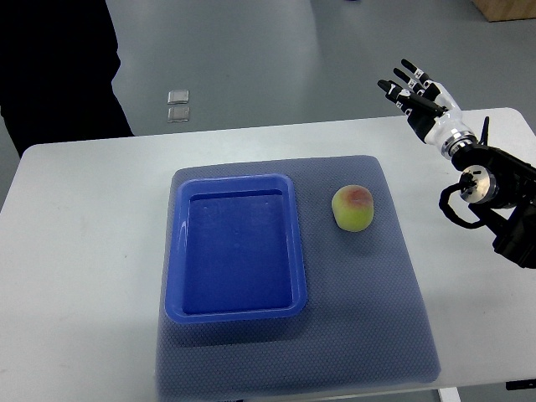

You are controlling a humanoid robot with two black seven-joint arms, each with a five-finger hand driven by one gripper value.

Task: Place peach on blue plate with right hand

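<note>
While peach [353,208] sits beside plate [235,247], right hand [421,99] seemingly hovers, fingers spread.

A white counter [75,276] fills most of the view, and a grey-blue mat [368,318] lies flat on its middle, reaching to the near edge. Beyond the counter's far edge the grey floor [276,59] shows two small clear square pieces [177,105] lying close together. A person in dark clothing [54,67] stands at the counter's far left corner. A brown box [505,8] sits past the far right corner.
</note>
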